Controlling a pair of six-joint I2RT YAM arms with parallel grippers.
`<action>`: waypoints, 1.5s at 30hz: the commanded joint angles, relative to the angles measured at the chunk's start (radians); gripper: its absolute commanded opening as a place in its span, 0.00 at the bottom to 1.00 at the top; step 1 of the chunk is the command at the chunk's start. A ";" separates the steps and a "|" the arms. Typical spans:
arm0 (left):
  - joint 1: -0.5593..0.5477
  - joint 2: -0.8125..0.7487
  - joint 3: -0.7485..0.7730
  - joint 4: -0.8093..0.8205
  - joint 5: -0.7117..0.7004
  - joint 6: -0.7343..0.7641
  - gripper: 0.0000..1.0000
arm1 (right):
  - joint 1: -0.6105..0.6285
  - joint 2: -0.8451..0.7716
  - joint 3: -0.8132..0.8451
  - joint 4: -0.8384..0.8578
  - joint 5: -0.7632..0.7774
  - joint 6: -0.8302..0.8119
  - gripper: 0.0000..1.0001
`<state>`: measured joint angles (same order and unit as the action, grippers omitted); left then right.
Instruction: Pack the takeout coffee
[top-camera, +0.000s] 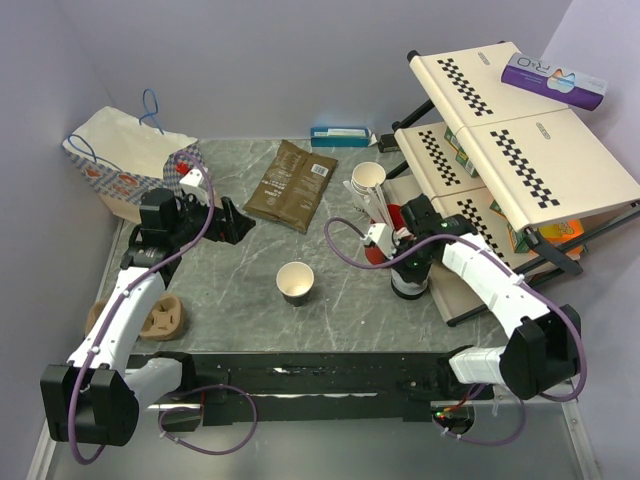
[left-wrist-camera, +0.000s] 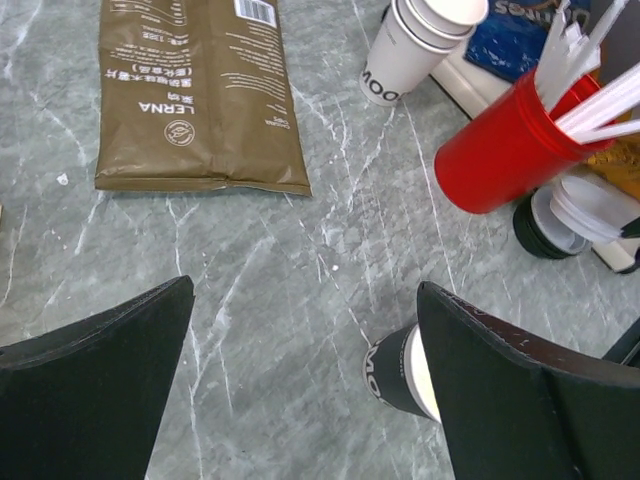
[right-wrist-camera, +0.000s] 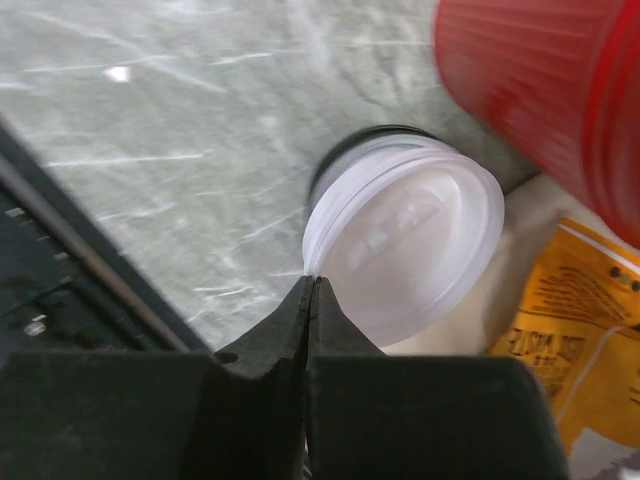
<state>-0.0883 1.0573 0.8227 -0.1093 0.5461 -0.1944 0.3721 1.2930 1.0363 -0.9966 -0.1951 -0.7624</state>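
Observation:
The takeout coffee's paper cup (top-camera: 295, 282) stands upright and lidless in the middle of the table. The left wrist view shows its dark side (left-wrist-camera: 395, 370) partly hidden behind my right-hand finger. My left gripper (top-camera: 228, 222) (left-wrist-camera: 305, 285) is open, left of the cup, nothing between its fingers. Over a black holder with a stack of white lids (left-wrist-camera: 575, 212), my right gripper (top-camera: 408, 262) (right-wrist-camera: 315, 280) is shut on the rim of the top white lid (right-wrist-camera: 410, 240), which is tilted up.
A red cup of white sticks (top-camera: 378, 252) (left-wrist-camera: 500, 150) (right-wrist-camera: 560, 100) stands right beside the lids. Behind it are stacked lidless cups (top-camera: 367, 180) (left-wrist-camera: 410, 50) and a brown pouch (top-camera: 292, 185). A paper bag (top-camera: 125, 160) lies far left, a cardboard carrier (top-camera: 160, 318) near left, a checkered rack (top-camera: 520, 150) at right.

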 joint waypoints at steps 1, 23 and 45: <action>-0.002 -0.025 0.009 0.002 0.078 0.062 0.99 | -0.006 -0.064 0.091 -0.109 -0.189 -0.024 0.00; -0.363 -0.174 0.021 -0.129 0.196 0.943 0.99 | 0.016 0.126 0.616 -0.525 -0.745 -0.152 0.00; -0.577 0.043 0.214 -0.154 0.235 1.329 0.77 | 0.217 0.339 0.837 -0.571 -0.658 -0.126 0.00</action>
<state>-0.6407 1.0981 0.9905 -0.2028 0.7193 1.0103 0.5655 1.6135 1.8214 -1.3453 -0.8593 -0.8940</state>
